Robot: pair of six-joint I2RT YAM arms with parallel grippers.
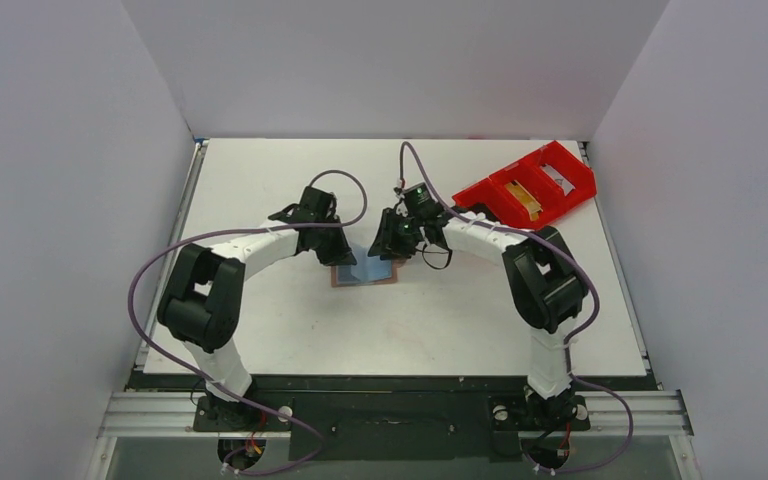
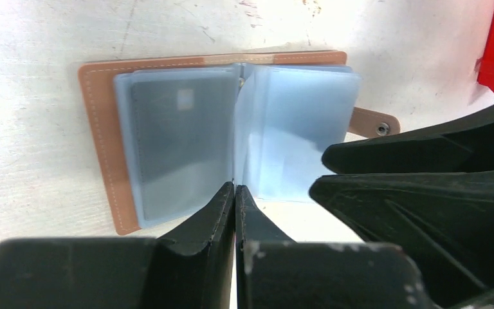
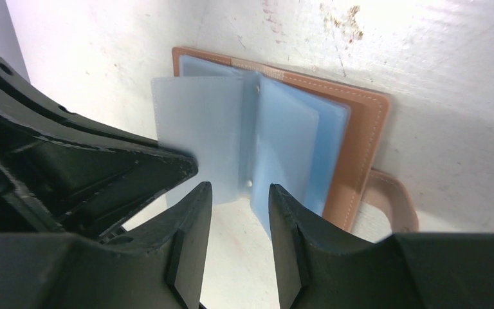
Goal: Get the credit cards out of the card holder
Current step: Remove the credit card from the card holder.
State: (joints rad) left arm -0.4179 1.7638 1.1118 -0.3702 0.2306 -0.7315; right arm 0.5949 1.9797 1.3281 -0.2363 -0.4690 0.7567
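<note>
Open card holder (image 2: 186, 135) — left fingers (image 2: 211, 226) together

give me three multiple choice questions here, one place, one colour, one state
1. Where on the table is the red tray? A far right corner B near left corner C middle
2. What colour are the card holder's inner sleeves? A green B pale blue C black
3. The card holder is: A folded shut B standing on edge C lying open
Answers: 1 A, the top view shows it at the far right edge; 2 B, both wrist views show pale blue plastic; 3 C, its cover lies flat, sleeves fanned out.
</note>
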